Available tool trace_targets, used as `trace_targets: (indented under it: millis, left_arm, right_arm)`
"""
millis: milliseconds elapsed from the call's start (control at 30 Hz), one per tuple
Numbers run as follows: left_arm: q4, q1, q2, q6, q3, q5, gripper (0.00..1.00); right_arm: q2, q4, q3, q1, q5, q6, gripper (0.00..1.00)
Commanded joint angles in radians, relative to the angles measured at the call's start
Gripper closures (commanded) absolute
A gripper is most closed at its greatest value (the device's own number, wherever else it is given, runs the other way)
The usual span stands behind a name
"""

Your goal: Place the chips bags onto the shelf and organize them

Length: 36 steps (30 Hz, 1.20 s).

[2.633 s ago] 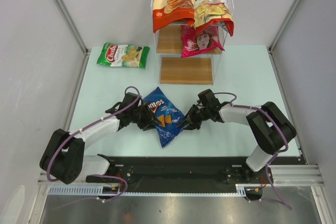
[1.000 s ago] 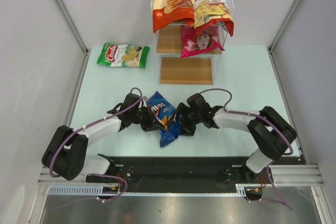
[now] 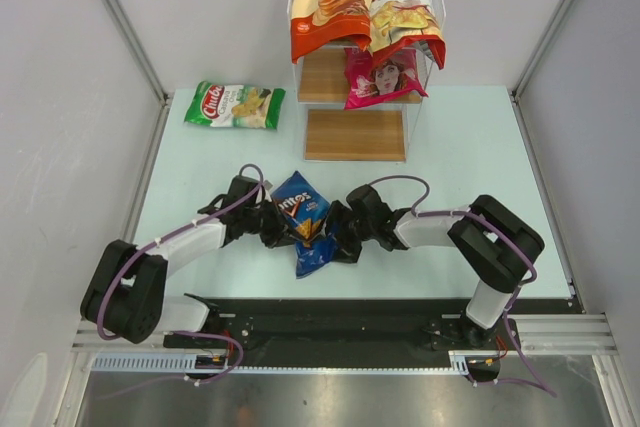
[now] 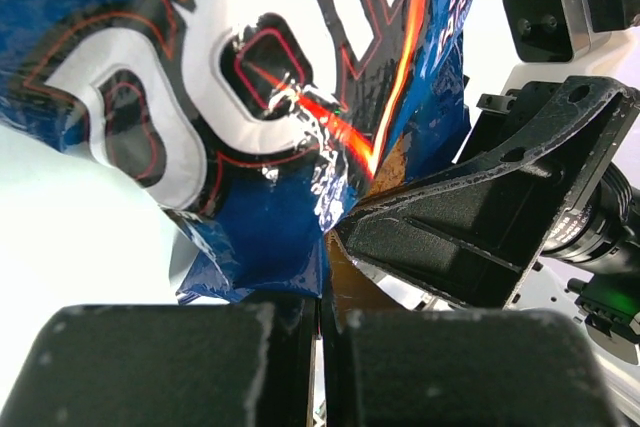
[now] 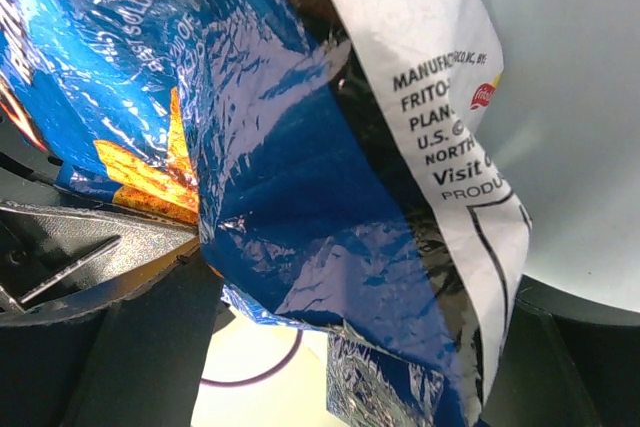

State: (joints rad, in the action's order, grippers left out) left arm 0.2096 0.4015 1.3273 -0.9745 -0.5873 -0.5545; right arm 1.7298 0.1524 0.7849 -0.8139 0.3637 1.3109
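Observation:
The blue Doritos bag (image 3: 303, 217) stands crumpled between my two grippers at the table's near middle. My left gripper (image 3: 281, 227) is shut on the bag's left edge; in the left wrist view its jaws (image 4: 322, 312) pinch a blue corner of the bag (image 4: 250, 147). My right gripper (image 3: 336, 233) holds the bag's right side; in the right wrist view (image 5: 350, 347) its jaws stand wide around the puffed bag (image 5: 300, 197). The green Chuba bag (image 3: 235, 105) lies flat at the far left. The shelf (image 3: 355, 134) holds the orange-and-cream bag (image 3: 330, 2), the red Chuba bag (image 3: 405, 12) and the pink bag (image 3: 383, 75).
The shelf's lowest wooden board (image 3: 355, 142) is bare. White walls with metal rails (image 3: 130, 37) close in the table on both sides. The black base rail (image 3: 330, 312) runs along the near edge.
The right gripper has moved a little left, closer to the left one. The Doritos bag is still crumpled between them.

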Motion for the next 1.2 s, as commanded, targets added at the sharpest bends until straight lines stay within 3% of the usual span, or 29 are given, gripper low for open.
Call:
trace_targets:
  millis: [0, 233, 400, 833, 1067, 1167]
  left_arm:
    - [0.043, 0.014, 0.024, 0.043, 0.029, -0.041, 1.00]
    - [0.088, 0.014, 0.062, 0.092, 0.006, -0.045, 1.00]
    - [0.117, 0.014, 0.061, 0.118, -0.020, -0.032, 1.00]
    - [0.103, 0.017, 0.036, 0.105, -0.062, -0.025, 1.00]
    - [0.115, 0.017, 0.020, 0.100, -0.108, -0.044, 0.99]
    - [0.137, 0.017, 0.010, 0.105, -0.124, -0.042, 0.80]
  right_arm:
    - [-0.006, 0.190, 0.014, 0.012, -0.094, 0.017, 0.16]
    - [-0.016, 0.285, 0.014, 0.051, -0.086, 0.025, 0.16]
    - [-0.030, 0.263, 0.014, 0.058, -0.080, 0.027, 0.17]
    - [0.085, 0.360, 0.013, 0.025, -0.020, 0.077, 0.19]
    - [0.073, 0.395, 0.013, 0.038, -0.006, 0.074, 0.50]
    - [0.045, 0.380, 0.014, 0.050, 0.001, 0.054, 0.72]
